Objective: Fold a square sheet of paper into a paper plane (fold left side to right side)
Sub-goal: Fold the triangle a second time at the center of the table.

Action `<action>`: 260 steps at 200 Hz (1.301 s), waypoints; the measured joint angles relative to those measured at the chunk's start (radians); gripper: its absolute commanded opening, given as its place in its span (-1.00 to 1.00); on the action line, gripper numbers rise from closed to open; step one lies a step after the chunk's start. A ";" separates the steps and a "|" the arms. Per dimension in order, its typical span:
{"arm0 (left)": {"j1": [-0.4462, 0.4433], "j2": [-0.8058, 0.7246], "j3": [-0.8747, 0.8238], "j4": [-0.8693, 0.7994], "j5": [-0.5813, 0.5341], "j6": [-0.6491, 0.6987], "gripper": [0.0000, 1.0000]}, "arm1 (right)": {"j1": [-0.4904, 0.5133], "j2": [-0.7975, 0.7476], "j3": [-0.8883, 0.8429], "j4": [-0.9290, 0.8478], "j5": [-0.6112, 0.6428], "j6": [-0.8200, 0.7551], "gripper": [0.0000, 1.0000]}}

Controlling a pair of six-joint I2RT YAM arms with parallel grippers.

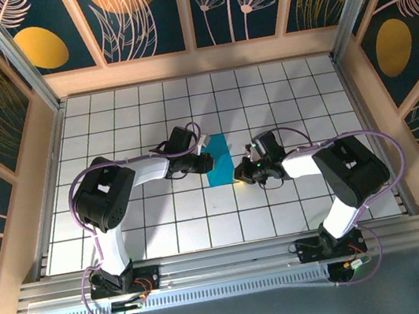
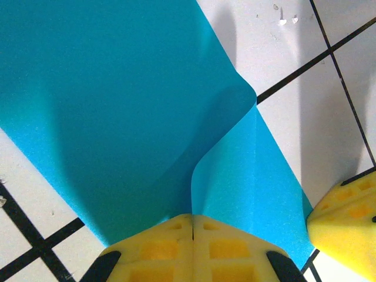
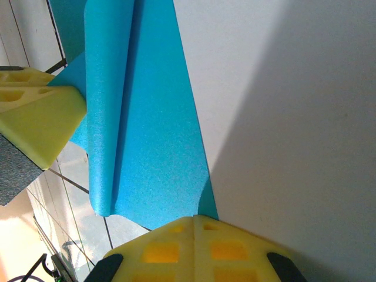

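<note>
- The paper lies near the middle of the counter, a narrow blue strip with one side curled over.
- The left jaws sit at its 9 o'clock edge in the top view. They are together and clamped on the paper.
- In the left wrist view, a raised ridge of paper runs from the seam of those jaws towards 1 o'clock.
- The right jaws sit at its 4 o'clock corner, also together.
- In the right wrist view, the paper reaches these jaws at 6 o'clock. I cannot tell whether they pinch it.
</note>
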 measured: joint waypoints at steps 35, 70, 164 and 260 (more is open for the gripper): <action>0.000 0.000 0.000 0.000 -0.012 0.000 -1.00 | 0.000 0.000 0.000 0.000 0.000 0.000 -1.00; 0.000 0.000 0.000 0.000 -0.021 0.000 -1.00 | 0.000 0.000 0.000 0.000 0.000 0.000 -1.00; 0.000 0.001 0.003 0.000 -0.019 0.000 -1.00 | 0.000 0.000 0.000 0.000 0.000 0.000 -1.00; 0.000 0.021 0.010 0.000 -0.016 0.005 -1.00 | 0.000 0.000 0.000 -0.001 0.000 0.000 -1.00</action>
